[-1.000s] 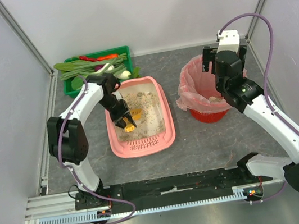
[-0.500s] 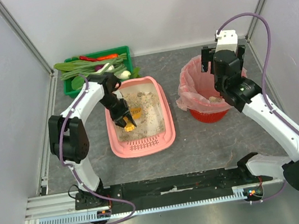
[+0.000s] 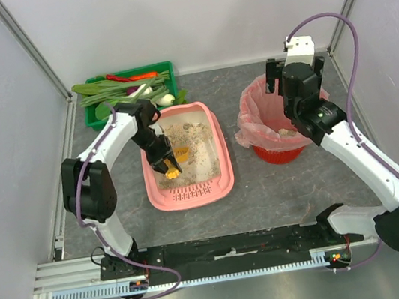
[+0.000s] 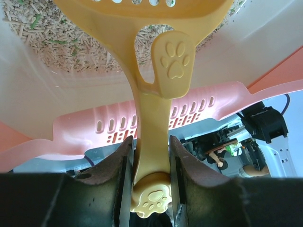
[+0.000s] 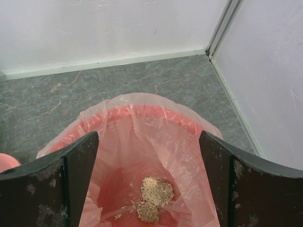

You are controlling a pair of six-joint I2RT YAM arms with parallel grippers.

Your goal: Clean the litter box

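The litter box (image 3: 193,194) is lying left of centre on the worktop (image 3: 281,182), holding sandy litter. The left pincer (image 4: 150,143) is clamping the yellow scoop (image 4: 150,118) by its handle, inside the box. The right pincer (image 5: 149,142), fingers apart and empty, is hovering above the bagged red bin (image 5: 142,109) nearby.

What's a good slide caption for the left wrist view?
Left gripper holding a yellow paw-print scoop over the pink litter box.
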